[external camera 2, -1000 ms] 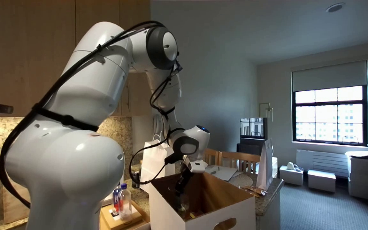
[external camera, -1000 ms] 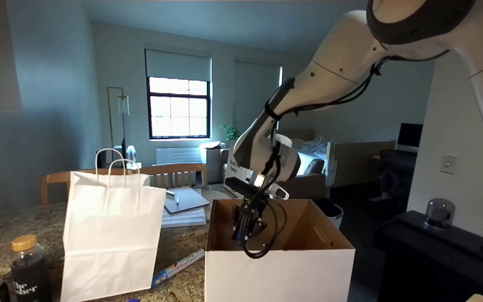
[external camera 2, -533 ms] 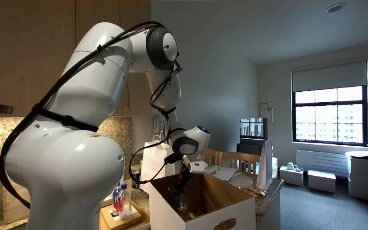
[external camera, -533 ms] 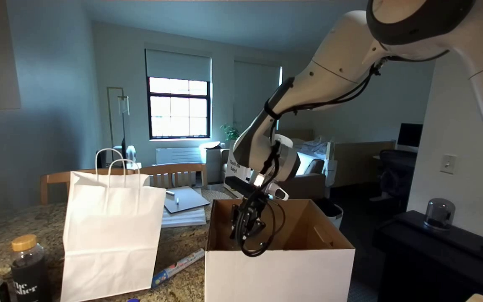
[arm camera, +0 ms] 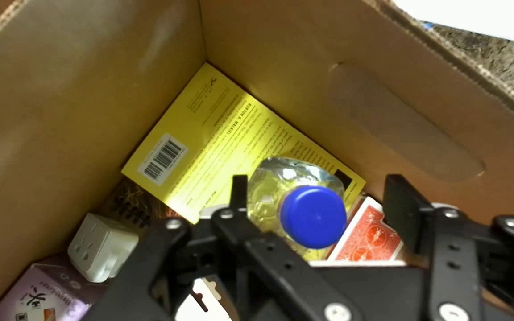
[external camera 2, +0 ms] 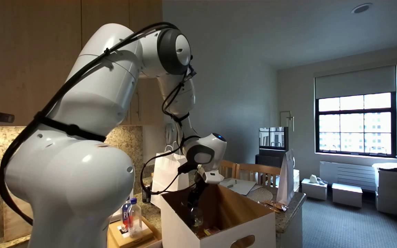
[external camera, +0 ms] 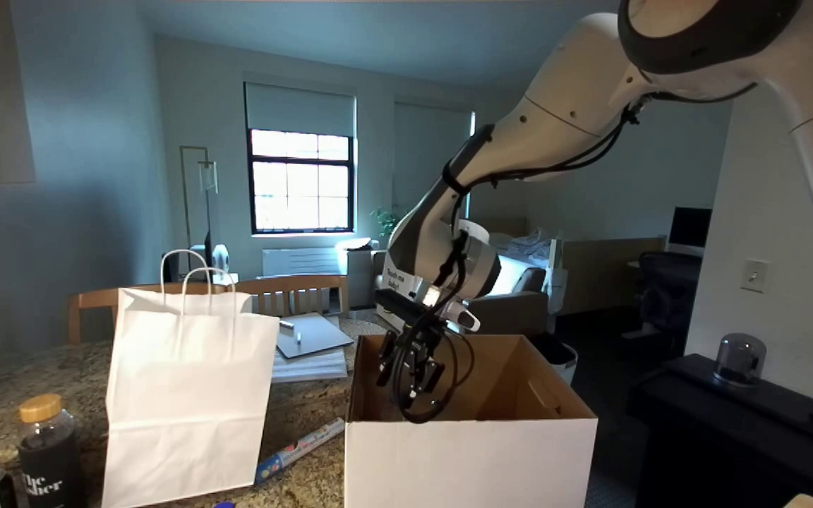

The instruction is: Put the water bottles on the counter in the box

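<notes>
When you look down from the wrist, your gripper point(arm camera: 317, 200) points into the box point(arm camera: 83, 84), and its 2 jaws stand wide of each other. Between them is 1 clear bottle point(arm camera: 295, 205), down in the box, with its blue cap point(arm camera: 313, 217) facing up at you. You see a gap from the bottle to the finger point(arm camera: 402, 209) at the right of that view, so it is free of the grip. The finger point(arm camera: 240, 191) at the left is very near the bottle, but you cannot tell if they touch.

The bottle hides part of a yellow book point(arm camera: 221, 133) that lies in a corner of the box. Just beside the bottle are some red cards point(arm camera: 368, 232). A white plug point(arm camera: 101, 247) and a purple pack point(arm camera: 38, 294) sit by the wall at the left of the wrist view.

In an exterior view you see another bottle point(external camera 2: 135, 218), also with a blue cap, standing up on a tan block point(external camera 2: 134, 240) outside the box. A blue and red label point(external camera 2: 125, 215) shows next to it. A white bag point(external camera: 191, 395) stands on the speckled counter point(external camera: 25, 377), near the box, in both exterior views. A long tube point(external camera: 300, 450) lies on the counter between the bag and the box.
</notes>
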Tool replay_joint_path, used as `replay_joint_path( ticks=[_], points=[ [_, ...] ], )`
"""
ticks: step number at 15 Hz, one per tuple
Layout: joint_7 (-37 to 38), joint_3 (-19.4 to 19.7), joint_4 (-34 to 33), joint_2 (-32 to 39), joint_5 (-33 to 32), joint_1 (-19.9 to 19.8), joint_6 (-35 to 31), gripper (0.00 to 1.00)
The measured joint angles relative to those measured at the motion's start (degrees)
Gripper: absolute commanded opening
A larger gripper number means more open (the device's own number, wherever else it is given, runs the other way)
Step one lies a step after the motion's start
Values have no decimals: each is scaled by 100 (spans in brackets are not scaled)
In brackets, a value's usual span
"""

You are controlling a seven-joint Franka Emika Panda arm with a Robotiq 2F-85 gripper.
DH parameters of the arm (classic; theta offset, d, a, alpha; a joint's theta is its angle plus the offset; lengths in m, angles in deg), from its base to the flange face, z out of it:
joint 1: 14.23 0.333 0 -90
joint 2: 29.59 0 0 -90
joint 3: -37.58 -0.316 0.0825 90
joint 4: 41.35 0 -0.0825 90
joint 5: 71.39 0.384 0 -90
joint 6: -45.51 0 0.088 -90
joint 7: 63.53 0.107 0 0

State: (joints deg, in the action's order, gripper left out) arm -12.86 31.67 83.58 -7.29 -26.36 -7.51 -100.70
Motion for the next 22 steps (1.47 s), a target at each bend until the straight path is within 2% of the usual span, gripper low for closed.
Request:
replay_joint_path(
  ticks=[3, 5, 7, 9, 11, 13, 15, 18, 20, 22],
  points=[
    [-7, -35, 50, -221, -49, 77, 0, 100],
    [0, -31, 220, -652, -303, 198, 110, 100],
    [231, -2, 372, -1222, -1064, 339, 529, 100],
    [819, 1, 381, -1756, -2048, 529, 1191, 100],
    [1275, -213, 218, -2166, -2738, 687, 1986, 100],
    [1440, -572, -78, -2367, -3054, 902, 2569, 100],
    [1552, -987, -416, -2360, -3260, 1180, 2899, 100],
    [1728, -1531, -835, -2058, -3866, 1622, 2962, 100],
    [1741, -1720, -1105, -1593, -4436, 1877, 2953, 100],
    [1730, -1738, -1378, -980, -5089, 2115, 2920, 100]
  ],
)
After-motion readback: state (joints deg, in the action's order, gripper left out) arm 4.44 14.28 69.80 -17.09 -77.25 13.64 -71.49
